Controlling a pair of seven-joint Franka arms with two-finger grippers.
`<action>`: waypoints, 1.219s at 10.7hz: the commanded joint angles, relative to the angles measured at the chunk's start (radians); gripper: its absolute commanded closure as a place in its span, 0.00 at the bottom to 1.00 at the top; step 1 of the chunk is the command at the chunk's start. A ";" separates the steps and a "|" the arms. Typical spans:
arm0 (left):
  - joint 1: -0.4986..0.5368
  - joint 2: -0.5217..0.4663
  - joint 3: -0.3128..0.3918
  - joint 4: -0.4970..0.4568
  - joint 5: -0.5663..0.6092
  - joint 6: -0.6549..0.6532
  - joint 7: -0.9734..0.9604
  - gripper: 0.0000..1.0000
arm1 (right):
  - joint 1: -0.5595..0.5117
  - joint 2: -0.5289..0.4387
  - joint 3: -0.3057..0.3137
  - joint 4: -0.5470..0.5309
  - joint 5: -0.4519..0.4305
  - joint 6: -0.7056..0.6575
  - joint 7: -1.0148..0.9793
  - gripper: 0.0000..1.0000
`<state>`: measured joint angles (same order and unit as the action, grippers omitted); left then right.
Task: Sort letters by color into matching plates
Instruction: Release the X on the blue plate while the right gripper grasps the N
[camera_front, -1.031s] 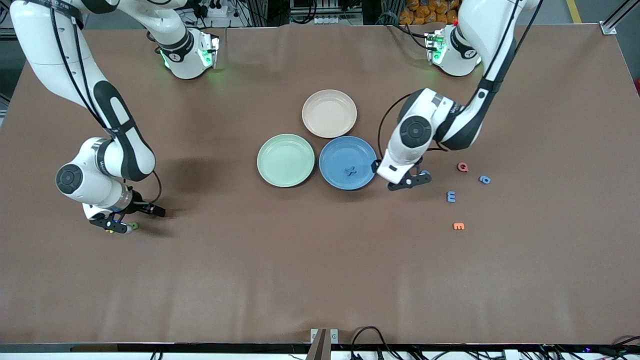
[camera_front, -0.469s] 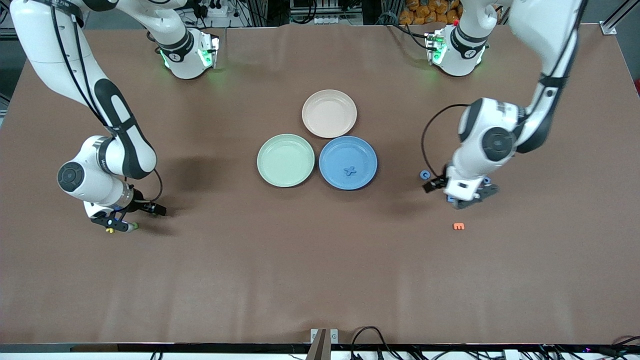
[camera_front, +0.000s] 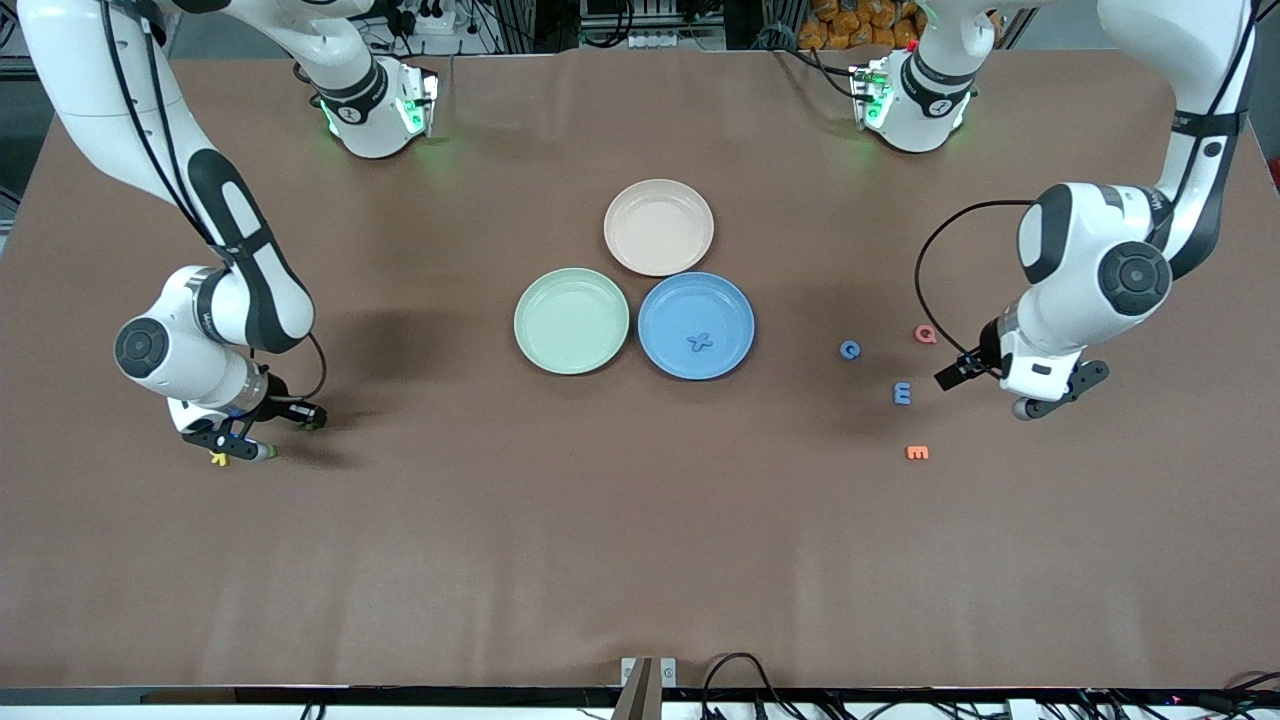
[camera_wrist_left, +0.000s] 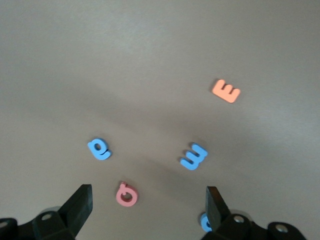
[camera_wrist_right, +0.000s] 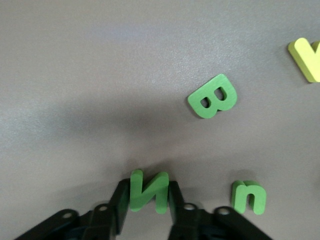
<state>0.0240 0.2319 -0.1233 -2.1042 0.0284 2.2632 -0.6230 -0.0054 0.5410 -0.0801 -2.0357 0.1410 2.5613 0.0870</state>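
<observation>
Readable: green letter pieces N (camera_wrist_right: 148, 191), B (camera_wrist_right: 213, 96), n (camera_wrist_right: 249, 197); orange E (camera_wrist_left: 226, 91); blue plate (camera_front: 662, 300) holds x (camera_front: 701, 342).

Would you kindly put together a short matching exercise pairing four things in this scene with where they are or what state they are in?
Things:
1. blue X letter
2. green N letter
3. pale green plate
4. left gripper

States:
A. nothing in it
B. open, over the loose letters at the left arm's end of the table
C. lying in the blue plate
D. between the fingers of the right gripper

Pairs: 1-C, 2-D, 3-A, 4-B
</observation>
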 joint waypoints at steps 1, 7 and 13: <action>0.066 -0.031 -0.009 -0.043 -0.007 -0.014 0.000 0.00 | -0.001 -0.019 0.003 -0.038 0.006 0.011 -0.004 0.78; 0.106 -0.066 0.039 -0.198 -0.012 0.154 -0.090 0.00 | -0.005 -0.079 0.003 -0.028 0.003 -0.045 -0.070 0.84; 0.079 -0.026 0.057 -0.324 -0.019 0.375 -0.289 0.00 | 0.151 -0.111 0.005 0.003 0.003 -0.093 -0.099 0.87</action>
<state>0.1289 0.2038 -0.0688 -2.3917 0.0277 2.5728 -0.8320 0.0720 0.4510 -0.0719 -2.0337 0.1393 2.4819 0.0018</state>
